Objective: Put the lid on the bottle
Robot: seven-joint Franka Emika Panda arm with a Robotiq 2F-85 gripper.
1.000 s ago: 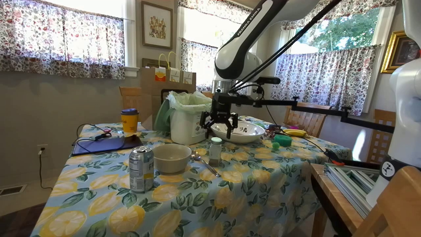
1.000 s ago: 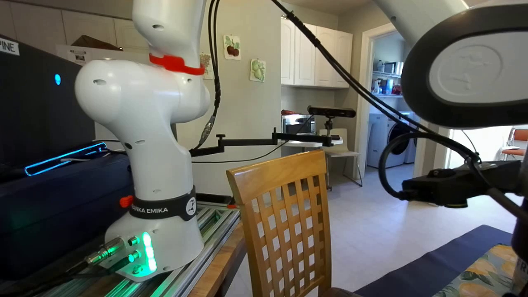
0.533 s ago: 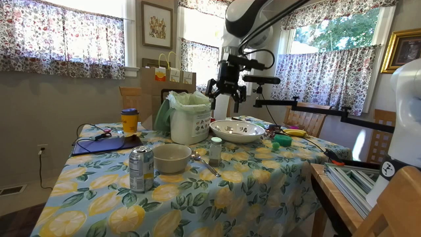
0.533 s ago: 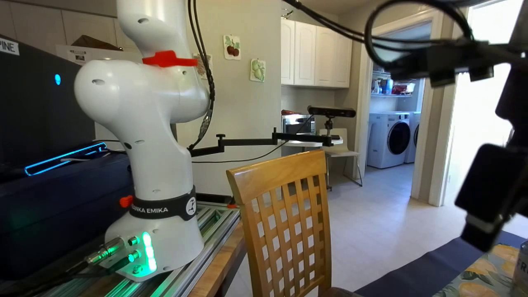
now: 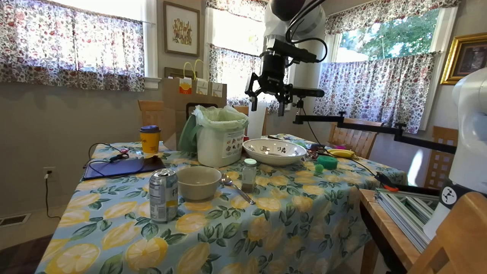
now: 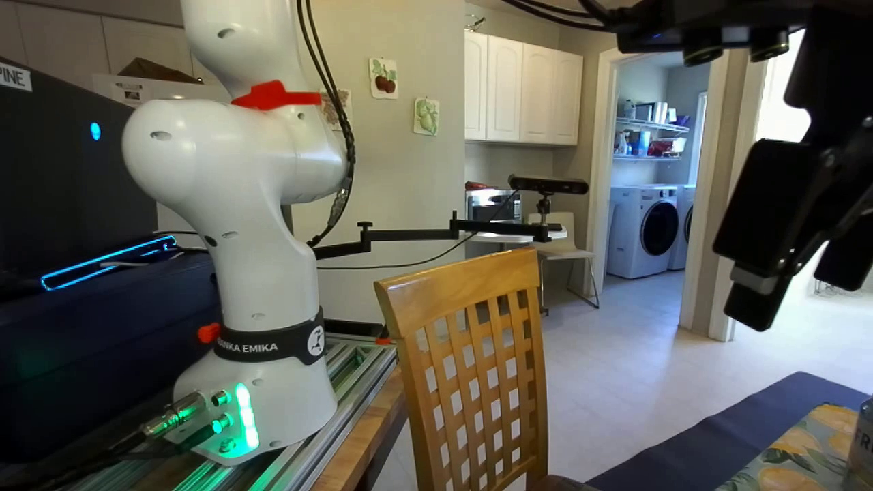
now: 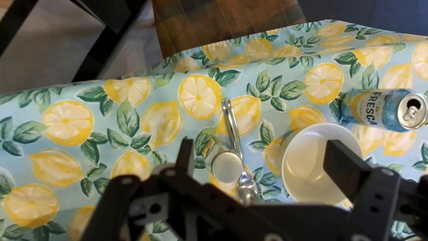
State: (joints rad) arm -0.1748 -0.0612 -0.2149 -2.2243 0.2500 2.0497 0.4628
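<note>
Robotiq gripper [image 5: 267, 109]: fingers spread, nothing between; hangs well above, likely to leave the bottle [image 5: 249, 178] undisturbed. Bottle: clear, upright, pale lid [image 5: 250, 162] on its mouth, apparently as asked; tightness not discernible. In an exterior view: spoon [image 5: 243, 194], just near-left; cream bowl [image 5: 199, 192], farther left; Fresca can [image 5: 163, 196], near-left of bowl.

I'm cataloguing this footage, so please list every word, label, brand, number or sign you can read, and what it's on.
"FRESCA": soda can.
"ANKA EMIKA", its start unreadable: arm's black base band.
"PINE", at the picture's edge: white sticker on a black panel.
Fries picture, no readable words: brown paper bag.
Too small or blurred to read: print on the white bin, on the yellow cup, and above the fingers.
None seen on the clear bottle.
</note>
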